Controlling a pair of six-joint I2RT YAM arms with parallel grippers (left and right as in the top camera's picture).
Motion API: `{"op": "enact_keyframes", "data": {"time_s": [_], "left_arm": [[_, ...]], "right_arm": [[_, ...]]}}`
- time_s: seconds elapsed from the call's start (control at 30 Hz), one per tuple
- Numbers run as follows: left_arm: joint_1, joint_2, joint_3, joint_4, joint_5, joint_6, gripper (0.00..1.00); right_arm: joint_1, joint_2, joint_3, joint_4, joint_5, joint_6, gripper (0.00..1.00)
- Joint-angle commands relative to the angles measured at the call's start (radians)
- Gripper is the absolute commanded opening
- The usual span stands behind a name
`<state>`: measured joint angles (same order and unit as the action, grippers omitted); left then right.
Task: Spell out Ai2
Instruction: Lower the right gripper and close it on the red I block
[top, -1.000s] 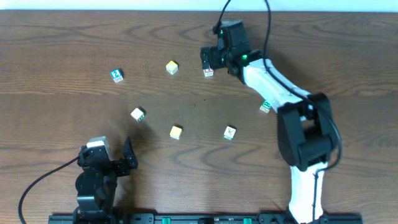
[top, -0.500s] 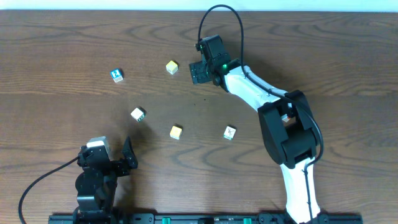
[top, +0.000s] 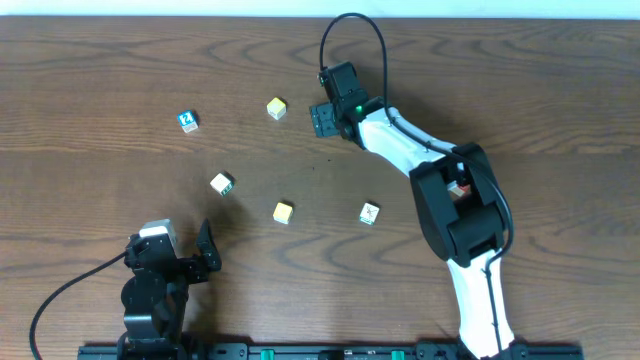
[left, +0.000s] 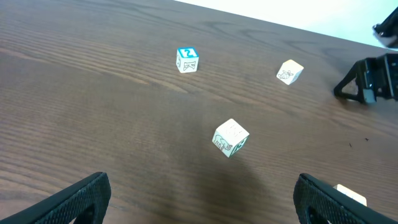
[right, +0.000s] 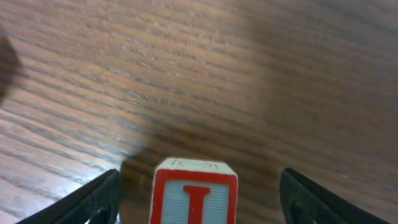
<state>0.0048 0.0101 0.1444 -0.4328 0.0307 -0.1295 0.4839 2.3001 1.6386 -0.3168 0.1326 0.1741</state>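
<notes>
a red capital "i" stands on the white front face of the red-framed cube (right: 196, 199), seen in the right wrist view. a white "2" on a blue ground stands on the top face of the blue-framed cube (left: 187, 59). the marks on the green-marked cube (left: 231, 137) cannot be read.

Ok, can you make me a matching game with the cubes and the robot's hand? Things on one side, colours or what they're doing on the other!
Things:
1. left hand
2. "2" cube
3. "I" cube
4. middle cube in the left wrist view

Matches:
a. red frame
b. open, holding nothing
c. green marks
d. blue frame

Pairs: 1-b, 2-d, 3-a, 4-c.
</notes>
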Motion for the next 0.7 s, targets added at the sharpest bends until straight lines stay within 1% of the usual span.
{"op": "enact_keyframes", "data": {"time_s": [0.0, 0.07, 0.3, 0.37, 0.4, 0.43, 0.67], "left_arm": [[0.002, -0.006, -0.019, -0.001, 0.006, 0.014, 0.95], [0.002, -0.006, -0.019, -0.001, 0.006, 0.014, 0.95], [0.002, -0.006, -0.019, -0.001, 0.006, 0.014, 0.95], [0.002, -0.006, -0.019, -0.001, 0.006, 0.014, 0.95], [0.002, -0.006, -0.019, -0.001, 0.006, 0.014, 0.95], [0.002, -0.006, -0.019, -0.001, 0.006, 0.014, 0.95], [0.002, -0.006, -0.019, -0.001, 0.006, 0.014, 0.95]], "right_arm": [[0.008, 0.018, 0.020, 0.006, 0.021, -0.007, 0.78], [0.008, 0.018, 0.020, 0.015, 0.021, -0.007, 0.74], [0.008, 0.018, 0.020, 0.016, 0.021, -0.007, 0.57], [0.008, 0.018, 0.020, 0.016, 0.021, -0.007, 0.54], [0.008, 0.018, 0.020, 0.016, 0.021, -0.007, 0.50], [0.008, 0.018, 0.020, 0.016, 0.021, -0.007, 0.48], [0.008, 0.018, 0.020, 0.007, 0.021, -0.007, 0.43]]}}
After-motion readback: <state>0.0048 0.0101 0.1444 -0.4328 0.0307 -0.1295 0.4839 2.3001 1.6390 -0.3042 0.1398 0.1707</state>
